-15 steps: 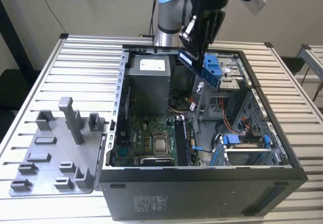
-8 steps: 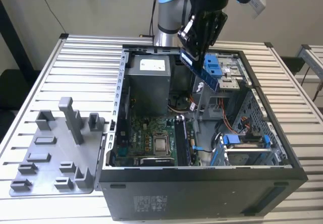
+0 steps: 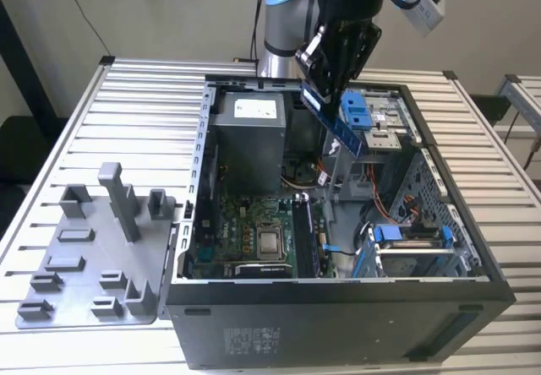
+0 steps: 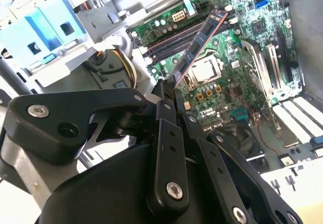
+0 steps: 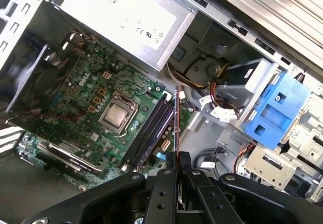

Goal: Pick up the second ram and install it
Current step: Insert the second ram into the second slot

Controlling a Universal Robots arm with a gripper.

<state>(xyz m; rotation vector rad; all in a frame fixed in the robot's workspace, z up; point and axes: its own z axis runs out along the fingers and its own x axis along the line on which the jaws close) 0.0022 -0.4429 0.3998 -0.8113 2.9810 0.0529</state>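
Observation:
My gripper [image 3: 328, 88] hangs over the rear half of the open PC case [image 3: 338, 289], shut on the second ram [image 3: 341, 127], a long thin dark stick that slants down out of the fingers. In the second wrist view the ram [image 4: 200, 43] reaches from my gripper [image 4: 167, 90] toward the motherboard's black memory slots [image 4: 169, 38]. In the first wrist view the ram [image 5: 177, 118] shows edge-on as a thin line, held in my gripper [image 5: 176, 159] well above the slots [image 5: 150, 133], apart from them.
A grey power supply [image 3: 248, 130] stands by the case's rear wall, on the exterior view's left of the ram. Blue drive brackets [image 3: 357, 109] and cables crowd the exterior view's right side. The processor [image 3: 270, 241] sits beside the slots. Outside the case lies a grey pegged holder [image 3: 101, 261].

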